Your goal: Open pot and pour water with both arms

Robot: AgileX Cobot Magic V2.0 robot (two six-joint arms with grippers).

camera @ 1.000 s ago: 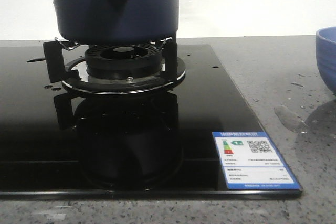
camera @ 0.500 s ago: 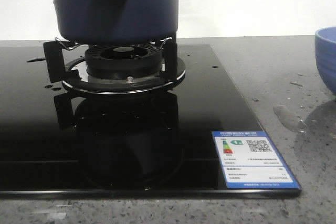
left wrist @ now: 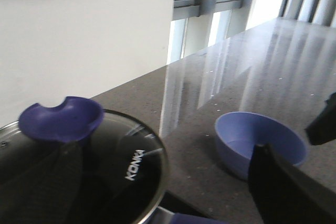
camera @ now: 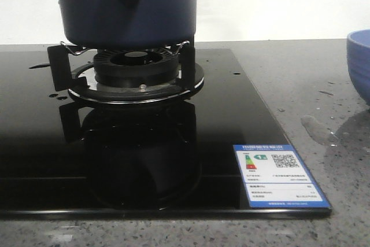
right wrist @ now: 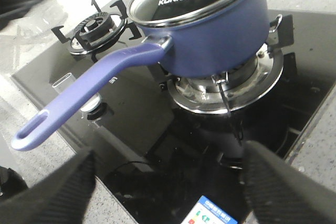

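Still lidded: pot [right wrist: 215, 35] seated on the burner grate [right wrist: 231, 80] of the black glass hob [camera: 219, 120], toward the hob's right-hand side in the front view, glass lid [left wrist: 105, 177] closed with its blue knob [left wrist: 62, 119] on top. Long blue handle [right wrist: 84, 90] jutting out over the hob toward its front edge, untouched.

Left gripper [left wrist: 168, 192] poised above the lid, dark fingers [left wrist: 283, 190] spread wide on either side, grasping nothing. Right gripper [right wrist: 163, 192] likewise parted and empty, hanging over the hob's front edge, short of the handle.

Best done by centring the left fingers over the knob before closing, then lifting straight up so the lid rim clears the pot without dragging it on the grate. Meanwhile, right fingers to straddle the handle near mid-length, square to it, for a firm hold against a water-laden tilt.

Nearby: lighter blue bowl [left wrist: 260, 142] on the grey worktop [camera: 300, 73] to the right of the hob, probably the pouring target; second burner [right wrist: 97, 27] beyond the handle; energy label [camera: 280, 174] at the hob's front right corner; water drops scattered on the worktop. Nothing between either gripper and its goal.
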